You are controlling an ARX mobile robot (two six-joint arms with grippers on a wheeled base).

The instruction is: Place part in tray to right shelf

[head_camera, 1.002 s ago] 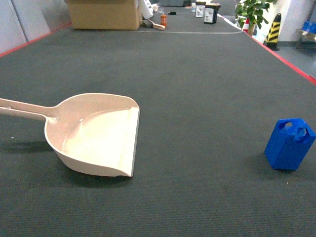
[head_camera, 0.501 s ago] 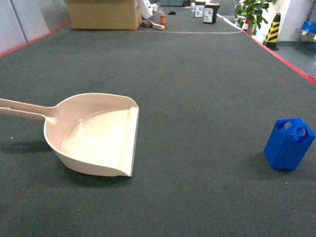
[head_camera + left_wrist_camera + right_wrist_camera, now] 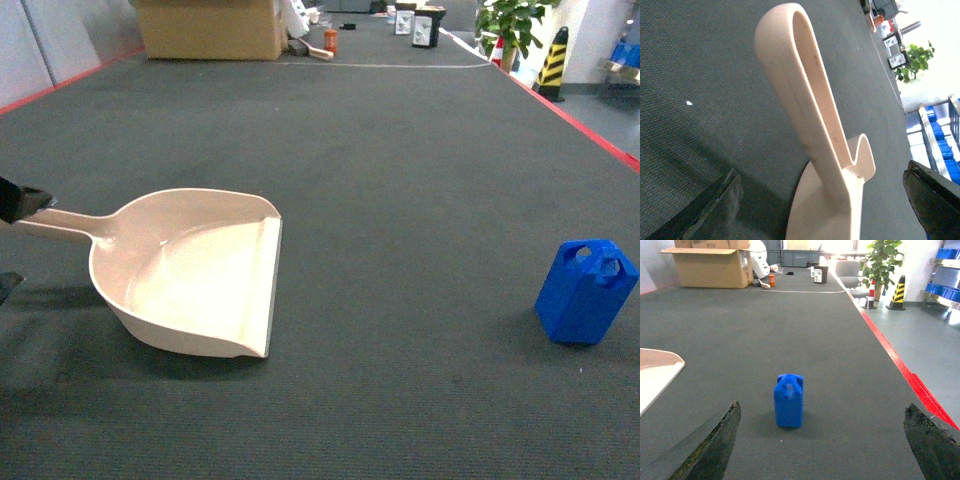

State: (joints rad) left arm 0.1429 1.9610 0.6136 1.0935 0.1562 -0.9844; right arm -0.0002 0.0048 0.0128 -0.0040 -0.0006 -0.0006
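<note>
Reaching in from the left edge of the head view, I am bringing my left gripper (image 3: 10,240) to the far end of the tray (image 3: 190,275) handle, my fingers (image 3: 700,210) spread wide apart with the handle (image 3: 810,100) standing between them and nothing touching it. The tray is lying flat on the dark carpeted table (image 3: 400,150), its flat lip facing right. The blue part (image 3: 587,291) is standing upright well apart from the tray, near the table's right side. My right gripper (image 3: 820,440) is hanging open well back from that part (image 3: 788,400), the block sitting ahead of it, centred between the two spread fingers and untouched. A cardboard box (image 3: 210,28) is sitting far back.
</note>
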